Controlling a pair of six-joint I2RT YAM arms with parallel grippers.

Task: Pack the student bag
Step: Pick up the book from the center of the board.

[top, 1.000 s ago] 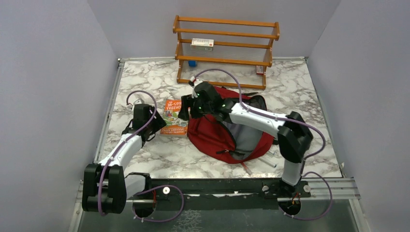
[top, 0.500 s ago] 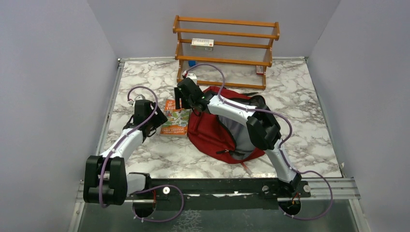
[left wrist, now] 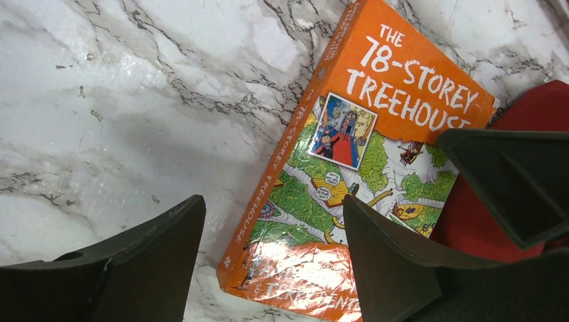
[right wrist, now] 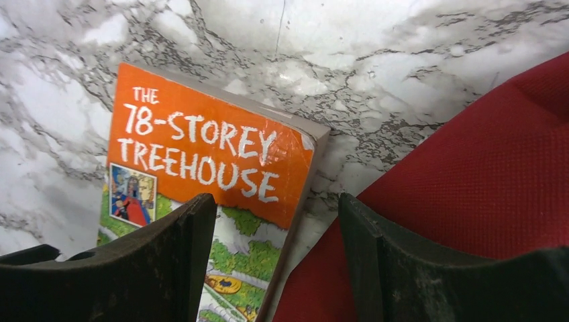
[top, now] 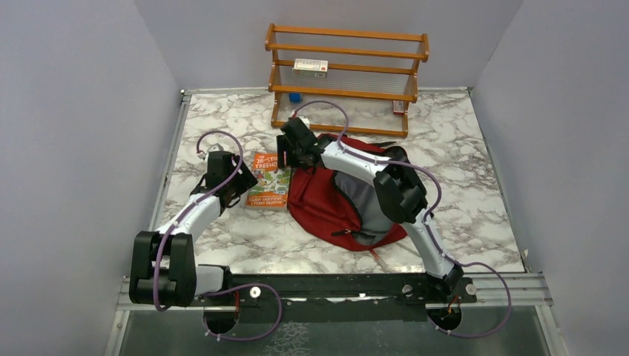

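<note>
1. On the tabletop (top: 222, 119), the student bag (top: 315, 208) is lying flat in the middle. Its mouth is gaping open and its grey inside is showing. An orange book (top: 268, 185) is lying right up against the bag's left side.
2. The right arm (top: 356, 163) is reaching across the bag to the far corner of the book. A second ago its elbow was sticking out far to the right. Now the elbow is bending in over the bag, and the right jaws are sitting lower down, off the bag's edge and over the book.
3. The right jaws are standing wide open and holding nothing. In the right wrist view, the book's corner and a bit of red bag cloth are showing between them.
4. The left arm (top: 196, 215) is creeping a little closer to the book from the left. The left jaws are also wide open and empty, with the book's spine showing between them.
5. The book itself is staying in the same spot.
6. I think both arms are getting ready to pick up the book, so the packing is only just beginning. The two sets of jaws are getting close together, so they may bump.
</note>
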